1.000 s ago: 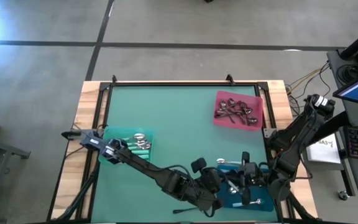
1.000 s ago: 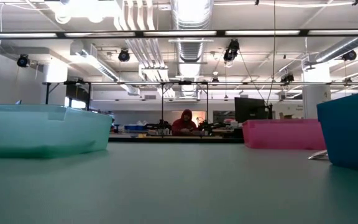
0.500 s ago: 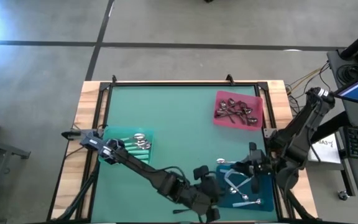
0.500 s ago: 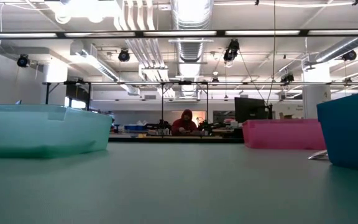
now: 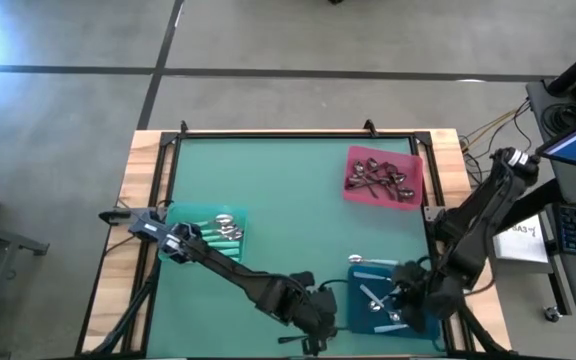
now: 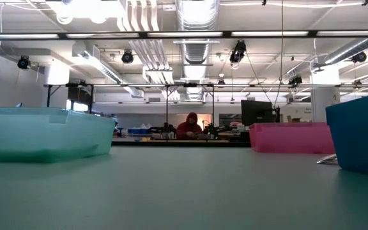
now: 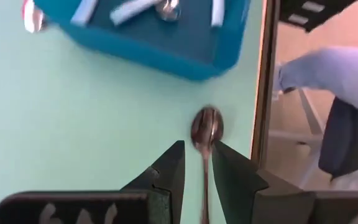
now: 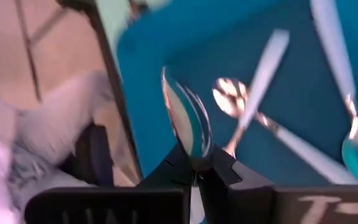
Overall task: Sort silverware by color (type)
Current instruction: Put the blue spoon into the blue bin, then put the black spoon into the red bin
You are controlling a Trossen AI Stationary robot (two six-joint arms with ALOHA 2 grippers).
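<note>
My right pincer [image 8: 197, 167] clamps a spoon [image 8: 188, 121] over the blue tray [image 8: 278, 81] for sorting; my left pincer [image 7: 196, 163], narrowly parted, hovers above a dark spoon [image 7: 206, 129] on the surface

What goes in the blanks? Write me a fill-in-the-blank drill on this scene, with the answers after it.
1. The right gripper is shut on a ____ above the blue tray.
2. The left gripper hovers slightly open above a metal spoon lying on the ____ tabletop.
3. The far-right tray holding dark spoons is coloured ____.

Missing words: spoon; green; pink.
</note>
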